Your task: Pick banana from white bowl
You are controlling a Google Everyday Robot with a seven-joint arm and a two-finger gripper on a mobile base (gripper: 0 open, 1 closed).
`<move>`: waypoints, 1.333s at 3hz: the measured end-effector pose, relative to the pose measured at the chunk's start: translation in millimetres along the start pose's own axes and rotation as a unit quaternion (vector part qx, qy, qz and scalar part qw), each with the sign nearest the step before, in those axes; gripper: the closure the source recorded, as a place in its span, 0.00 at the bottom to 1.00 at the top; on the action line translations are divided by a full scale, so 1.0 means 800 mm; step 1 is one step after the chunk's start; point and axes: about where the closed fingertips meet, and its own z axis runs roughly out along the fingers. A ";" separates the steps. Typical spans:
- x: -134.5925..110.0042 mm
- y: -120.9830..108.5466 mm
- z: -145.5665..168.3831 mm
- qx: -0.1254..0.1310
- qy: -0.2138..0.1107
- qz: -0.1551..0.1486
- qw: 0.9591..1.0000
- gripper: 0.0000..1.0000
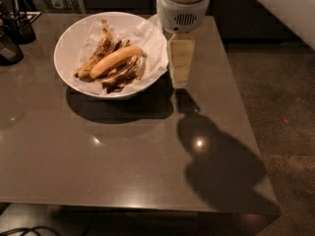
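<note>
The whole yellow-orange banana [115,60] lies across the middle of the white bowl [66,75] at the back left of the table. It rests on crumpled white paper [150,38] among brown-black peels [120,76]. My gripper [180,80] hangs down at a tilt from its white wrist housing [183,9], just outside the bowl's right rim and right of the banana. Its tip is higher than the rim, well above the table. It holds nothing that I can see.
The grey-brown table [123,166] ends at the front and at the right, with floor [280,107] beyond. Small dark containers [12,38] stand at the far left edge. The arm's shadow [216,156] falls on the right of the table.
</note>
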 end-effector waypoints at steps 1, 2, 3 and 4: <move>-0.032 -0.013 0.025 -0.011 0.015 -0.005 1.000 0.00; -0.032 -0.013 0.025 -0.011 0.015 -0.005 1.000 0.00; -0.063 -0.014 0.012 -0.007 -0.016 -0.034 0.999 0.00; -0.089 -0.016 0.000 -0.008 -0.038 -0.055 0.998 0.00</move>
